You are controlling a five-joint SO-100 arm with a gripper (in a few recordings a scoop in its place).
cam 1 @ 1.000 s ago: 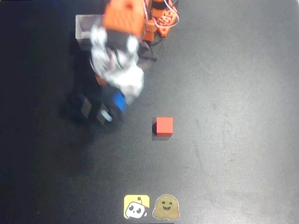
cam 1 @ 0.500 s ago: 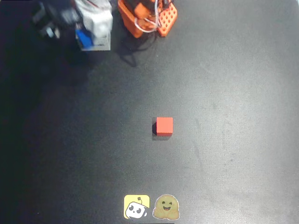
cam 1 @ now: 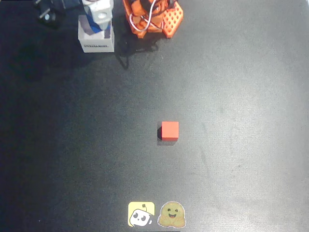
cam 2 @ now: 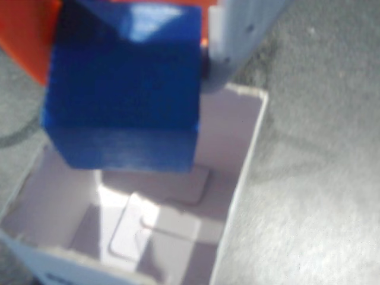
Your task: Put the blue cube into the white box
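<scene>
The robot arm's gripper (cam 1: pixel 94 21) hangs directly above the white box (cam 1: pixel 96 44) at the top left of the dark desk (cam 1: pixel 231 96) in the overhead view, its fingers (cam 2: pixel 237 41) closed on the blue cube (cam 2: pixel 124 89). A second ago the arm was low over the middle-left of the desk with the cube already between its fingers; it has since swung back to the box, covering most of that distance in the first half second and settling over the opening in the last. In the wrist view the cube sits clear of the box's thin walls and above its bare cardboard floor, with the open mouth spread out below it, so the carry looks finished and the release is the step that appears to be left. Whether the cube is squarely centred is hard to judge, since it is tilted in the grip and the picture is soft. The red cube (cam 1: pixel 170 130) lies untouched near the middle of the desk, well apart from the box, exactly where it was a second ago.
</scene>
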